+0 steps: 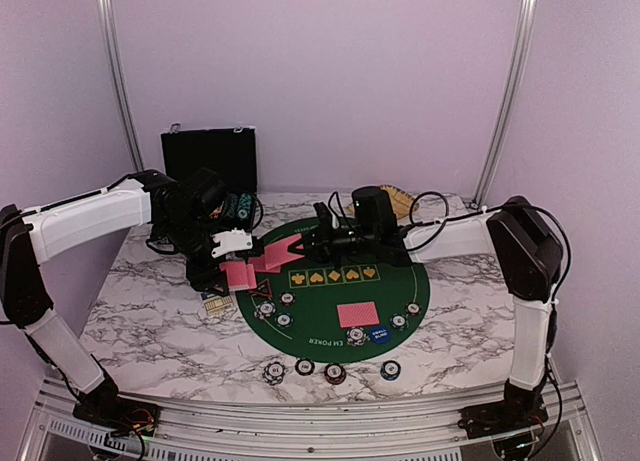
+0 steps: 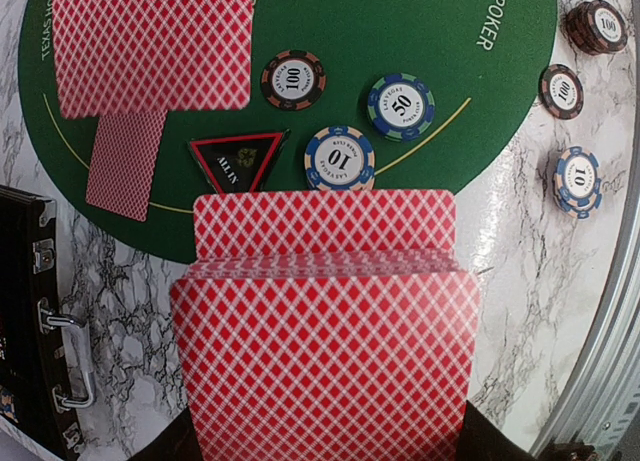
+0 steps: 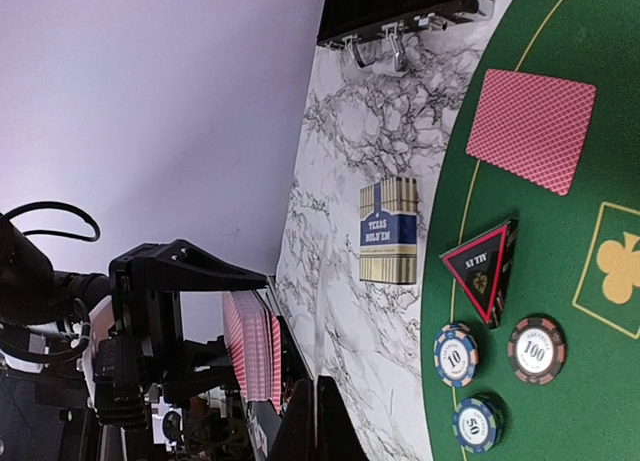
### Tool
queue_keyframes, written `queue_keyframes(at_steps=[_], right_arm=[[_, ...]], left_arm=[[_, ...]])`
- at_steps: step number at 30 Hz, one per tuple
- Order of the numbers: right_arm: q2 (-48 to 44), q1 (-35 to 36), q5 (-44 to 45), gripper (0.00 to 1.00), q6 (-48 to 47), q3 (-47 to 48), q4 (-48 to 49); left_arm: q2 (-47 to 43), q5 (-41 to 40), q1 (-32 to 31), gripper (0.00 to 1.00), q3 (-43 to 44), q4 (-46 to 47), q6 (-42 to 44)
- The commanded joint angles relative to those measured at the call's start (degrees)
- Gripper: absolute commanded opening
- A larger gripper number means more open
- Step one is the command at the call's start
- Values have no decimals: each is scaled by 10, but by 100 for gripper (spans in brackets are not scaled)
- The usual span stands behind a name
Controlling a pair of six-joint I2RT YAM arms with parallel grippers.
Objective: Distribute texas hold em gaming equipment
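Note:
My left gripper (image 1: 232,253) is shut on a deck of pink-red-backed cards (image 2: 325,321), held over the left edge of the green poker mat (image 1: 340,281). My right gripper (image 1: 303,246) is shut on one card (image 1: 282,253) beside the deck; in the right wrist view its fingertips (image 3: 335,421) pinch that card edge-on. Single cards lie face down on the mat (image 1: 358,313) (image 2: 125,166). A black-red triangular marker (image 2: 237,161) and striped chips marked 100 (image 2: 293,79), 50 (image 2: 400,106) and 10 (image 2: 340,158) sit on the mat. A blue disc button (image 1: 379,332) lies near its front.
A blue and gold card box (image 3: 388,229) lies on the marble left of the mat. A black case (image 1: 210,156) stands at the back left, a tan basket (image 1: 395,196) behind the right arm. Several chips (image 1: 335,372) lie off the mat near the front edge.

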Motion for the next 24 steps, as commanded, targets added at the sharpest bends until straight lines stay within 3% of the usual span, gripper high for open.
queue_keyframes(at_steps=[1, 24], right_arm=[[20, -16, -3, 0, -24, 37, -24], [336, -1, 78, 0, -41, 396, -98]], left_arm=[[-17, 1, -1, 0, -2, -3, -1], [-10, 21, -1, 0, 1, -3, -11]])
